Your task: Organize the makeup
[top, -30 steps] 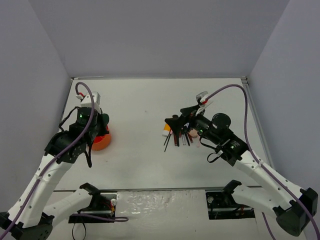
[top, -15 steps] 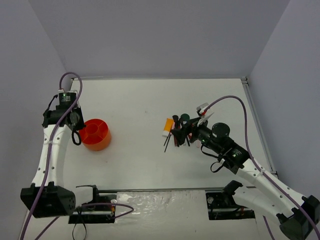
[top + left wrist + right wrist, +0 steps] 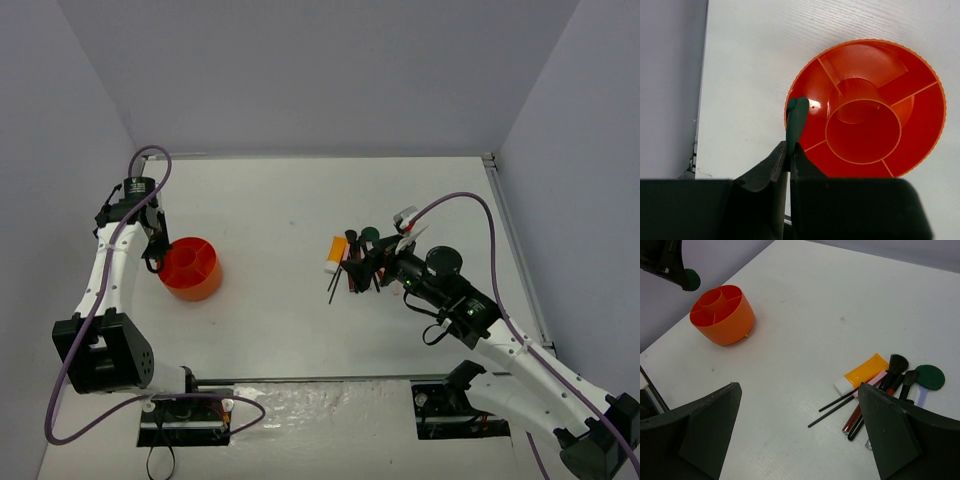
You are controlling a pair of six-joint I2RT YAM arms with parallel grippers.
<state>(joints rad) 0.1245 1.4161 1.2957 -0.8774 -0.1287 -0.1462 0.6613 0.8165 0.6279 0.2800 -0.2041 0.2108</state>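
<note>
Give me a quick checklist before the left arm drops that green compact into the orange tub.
1. Grip: ok. The left gripper is shut on the green compact, held edge-on.
2. Alignment: not ok. The compact hangs over the rim of the orange tub, not squarely over a compartment.
3. Compartments free: ok. No makeup shows inside the tub.
4. Height above the tub: cannot tell.
5. Other arm clear: ok. The right gripper is open above the brushes and tube, far from the tub.
</note>
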